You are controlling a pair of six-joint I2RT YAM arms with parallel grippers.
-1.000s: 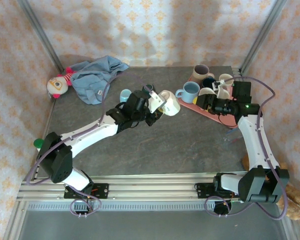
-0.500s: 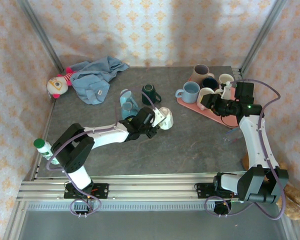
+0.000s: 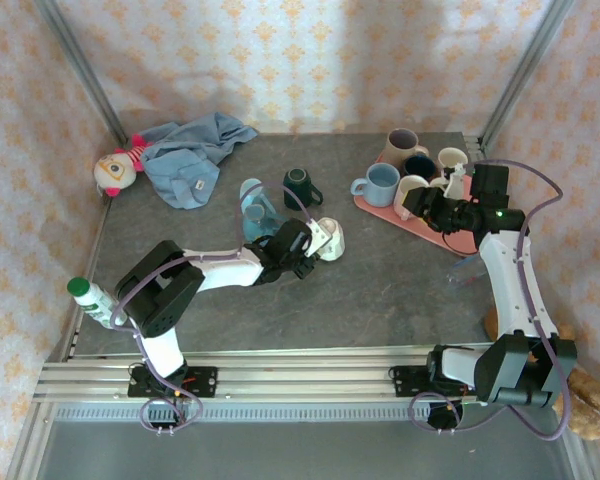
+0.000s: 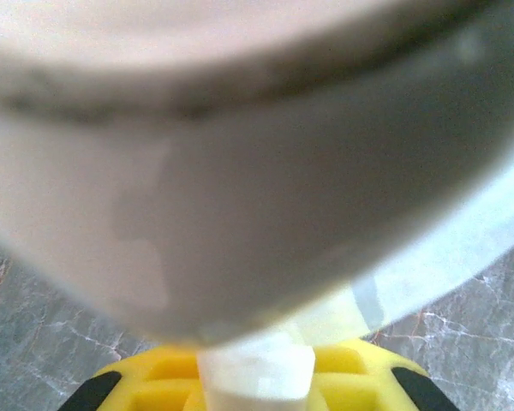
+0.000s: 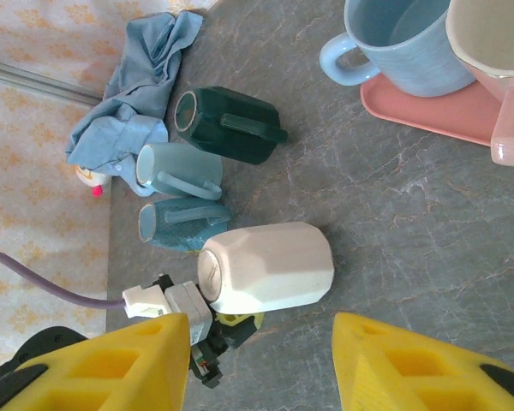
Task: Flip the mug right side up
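Clamps with left gripper (image 3: 313,243) on the left side of white mug (image 3: 331,238). Stands upside down on grey table (image 3: 380,290), just right of that gripper, touching its fingers. Further right, hovers with right gripper (image 3: 412,203) above pink tray (image 5: 428,116), fingers apart, well away from the mug.

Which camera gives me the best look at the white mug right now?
Right wrist: the white mug shows whole and sharp, rim to base, against the grey table. Top external has it small and distant. Left wrist gives a blurred close-up of its wall.
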